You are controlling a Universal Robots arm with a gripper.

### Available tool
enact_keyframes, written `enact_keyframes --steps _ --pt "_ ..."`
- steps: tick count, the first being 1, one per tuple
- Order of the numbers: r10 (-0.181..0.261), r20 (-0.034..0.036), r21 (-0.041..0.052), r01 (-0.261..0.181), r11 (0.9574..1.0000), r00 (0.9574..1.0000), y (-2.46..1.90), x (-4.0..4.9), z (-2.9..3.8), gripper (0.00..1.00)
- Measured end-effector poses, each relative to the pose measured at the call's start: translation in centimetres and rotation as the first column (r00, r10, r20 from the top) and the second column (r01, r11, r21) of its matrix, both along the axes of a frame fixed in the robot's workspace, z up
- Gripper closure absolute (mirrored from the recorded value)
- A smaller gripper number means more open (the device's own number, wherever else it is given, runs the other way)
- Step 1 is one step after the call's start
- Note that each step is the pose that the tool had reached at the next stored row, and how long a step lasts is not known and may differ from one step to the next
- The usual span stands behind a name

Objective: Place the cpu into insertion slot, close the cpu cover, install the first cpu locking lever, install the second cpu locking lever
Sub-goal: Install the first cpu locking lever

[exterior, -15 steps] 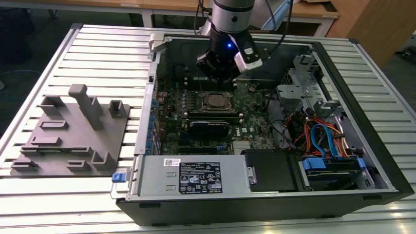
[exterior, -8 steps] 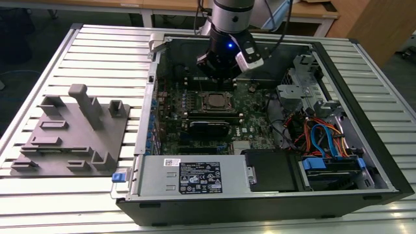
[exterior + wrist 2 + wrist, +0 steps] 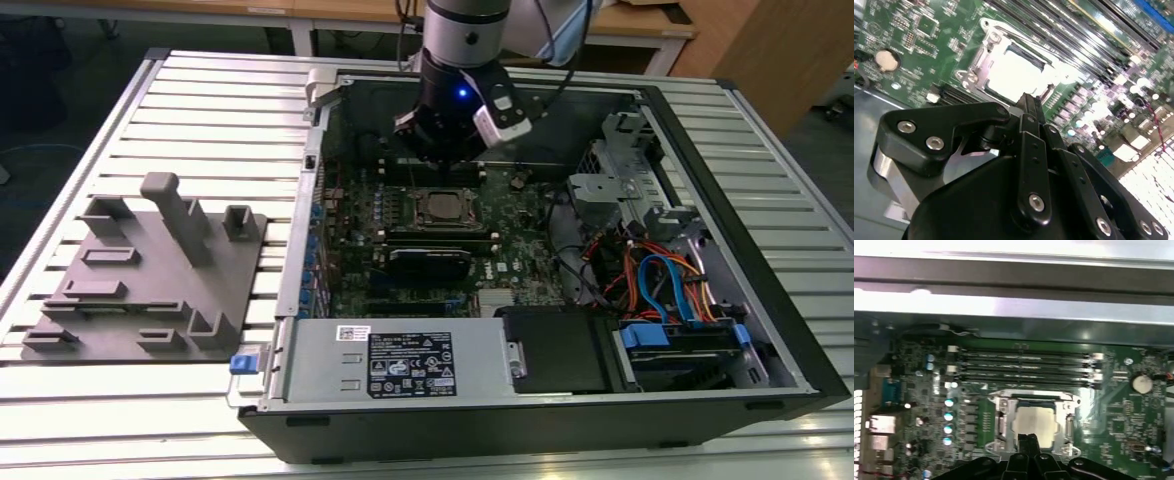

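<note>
Pincer [image 3: 1028,440] clenched, empty; cpu [image 3: 1037,421] just ahead of tips, cpu cover [image 3: 1003,424] framing it, apparently down. Bear on cover metal only, square and slow; avoid chip.

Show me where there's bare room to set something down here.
Bare table slats run between the grey fixture plate and the near edge, and behind the plate too. Inside the computer case it is crowded: the gripper hangs close by the cpu, cables beside.

Dull silver cpu [image 3: 1036,422] lies flat (cpu cover [image 3: 1002,424] lowered around it).
</note>
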State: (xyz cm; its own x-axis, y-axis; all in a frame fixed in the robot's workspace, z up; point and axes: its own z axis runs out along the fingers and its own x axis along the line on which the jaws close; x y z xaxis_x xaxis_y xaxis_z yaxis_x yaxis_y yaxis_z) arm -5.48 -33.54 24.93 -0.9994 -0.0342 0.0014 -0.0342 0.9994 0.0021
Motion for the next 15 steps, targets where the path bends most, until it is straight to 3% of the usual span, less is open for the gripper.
enact_keyframes --steps 15 --pt "0.0 0.0217 0.0002 0.0 1.0 0.9998 0.12 -4.63 0.0 0.9"
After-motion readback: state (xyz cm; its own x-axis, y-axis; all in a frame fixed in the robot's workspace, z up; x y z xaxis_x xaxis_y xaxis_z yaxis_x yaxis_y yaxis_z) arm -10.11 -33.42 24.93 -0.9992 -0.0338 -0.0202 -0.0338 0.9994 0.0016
